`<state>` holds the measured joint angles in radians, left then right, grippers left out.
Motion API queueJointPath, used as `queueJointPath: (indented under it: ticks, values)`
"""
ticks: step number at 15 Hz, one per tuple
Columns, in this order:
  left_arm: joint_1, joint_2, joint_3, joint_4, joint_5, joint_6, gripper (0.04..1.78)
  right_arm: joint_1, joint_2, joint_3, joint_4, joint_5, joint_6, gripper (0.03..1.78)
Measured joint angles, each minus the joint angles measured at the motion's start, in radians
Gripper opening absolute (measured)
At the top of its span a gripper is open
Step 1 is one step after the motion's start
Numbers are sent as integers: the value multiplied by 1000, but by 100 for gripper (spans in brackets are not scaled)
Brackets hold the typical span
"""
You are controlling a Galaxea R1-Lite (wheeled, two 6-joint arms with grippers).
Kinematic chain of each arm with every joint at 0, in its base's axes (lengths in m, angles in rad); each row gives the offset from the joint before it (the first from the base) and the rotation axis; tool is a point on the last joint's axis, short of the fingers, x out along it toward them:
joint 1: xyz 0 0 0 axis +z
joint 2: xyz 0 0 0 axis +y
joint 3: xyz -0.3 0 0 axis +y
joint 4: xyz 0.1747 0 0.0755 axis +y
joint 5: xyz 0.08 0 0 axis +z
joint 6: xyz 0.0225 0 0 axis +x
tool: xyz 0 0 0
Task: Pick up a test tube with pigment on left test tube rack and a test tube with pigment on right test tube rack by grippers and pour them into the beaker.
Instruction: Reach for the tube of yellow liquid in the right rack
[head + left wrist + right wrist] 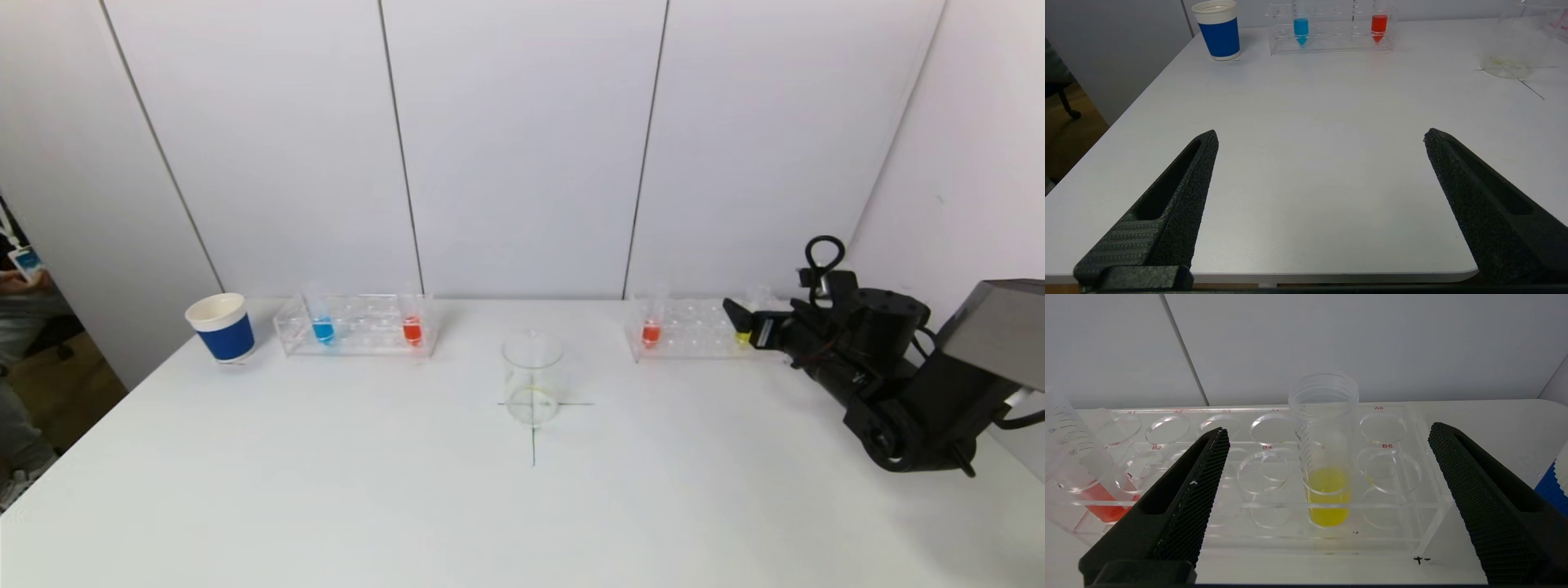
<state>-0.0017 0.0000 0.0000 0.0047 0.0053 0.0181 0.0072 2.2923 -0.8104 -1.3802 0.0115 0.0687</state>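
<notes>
Yellow test tube (1327, 457) stands upright in the right test tube rack (694, 331), in a front-row hole near the rack's right end, yellow liquid in its lower part only. Right gripper (1327, 428) is level with it, just in front of the rack, fingers spread wide with the tube centered in the gap, neither finger touching it. Same rack holds a red tube (1094, 486) at its left end, upright. Left test tube rack (355, 327) sits at the back left of the table (326, 490) with a blue tube (323, 328) and an orange-red tube (412, 329), both upright. Beaker (532, 388) stands mid-table between the racks, on a drawn cross mark, with only a faint yellowish trace at the bottom. Blue paper cup (221, 327) is left of the left rack. Left gripper (1321, 134) hangs well above the near table edge, fingers wide apart, holding nothing, well apart from its rack.
</notes>
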Motion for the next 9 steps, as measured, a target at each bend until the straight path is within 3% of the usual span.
queueJointPath:
  ticks: [9]
  values:
    - [0,0,0,0,0,0,176,0,37,-71,25,-1,0,177]
